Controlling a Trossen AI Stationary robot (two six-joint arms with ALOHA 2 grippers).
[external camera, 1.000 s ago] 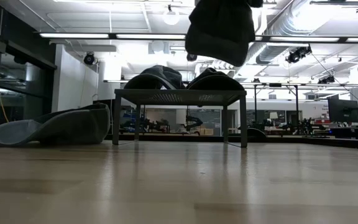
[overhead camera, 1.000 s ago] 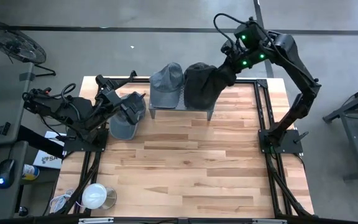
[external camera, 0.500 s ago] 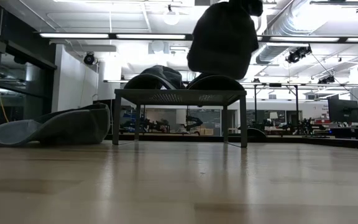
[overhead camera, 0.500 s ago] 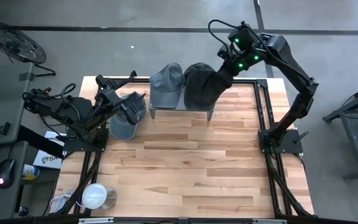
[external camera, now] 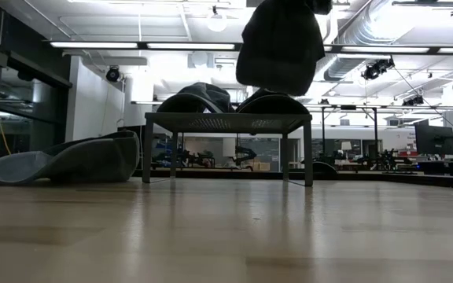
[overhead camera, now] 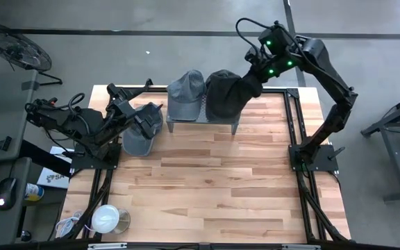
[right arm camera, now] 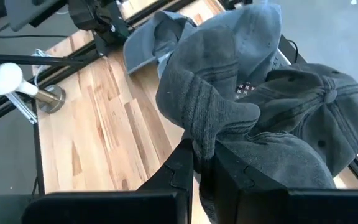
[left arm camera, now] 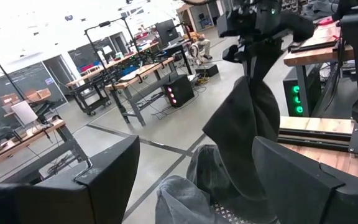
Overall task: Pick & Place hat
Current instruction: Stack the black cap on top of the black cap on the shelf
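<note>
Above the far right part of the desk [overhead camera: 214,180], my right end effector [overhead camera: 255,75] is closed on a dark hat [overhead camera: 240,90] and holds it in the air. In the right wrist view both fingers [right arm camera: 182,165] pinch a gathered fold of the hat's fabric, and the rest of the hat hangs limp below them. In the low view the hanging hat [external camera: 280,43] sits above the small metal stand [external camera: 226,122] with a visible gap between them; it touches nothing there.

On the stand [overhead camera: 201,119] lie two more hats side by side: a grey-blue cap [overhead camera: 186,94] toward the left and a dark cap [overhead camera: 219,97] toward the right. The held hat hangs over the dark cap's right portion in the high view.

At the desk's left edge, my left end effector [overhead camera: 148,114] waits high, above a grey cap [overhead camera: 139,139] that lies flat on the wood. Its fingers [left arm camera: 104,171] are spread wide apart in the left wrist view and grip nothing. That view also shows the right arm farther off with the dark hat [left arm camera: 247,118] dangling from it.

Near the front left corner of the desk stands a round white object on a metal base [overhead camera: 106,219].
</note>
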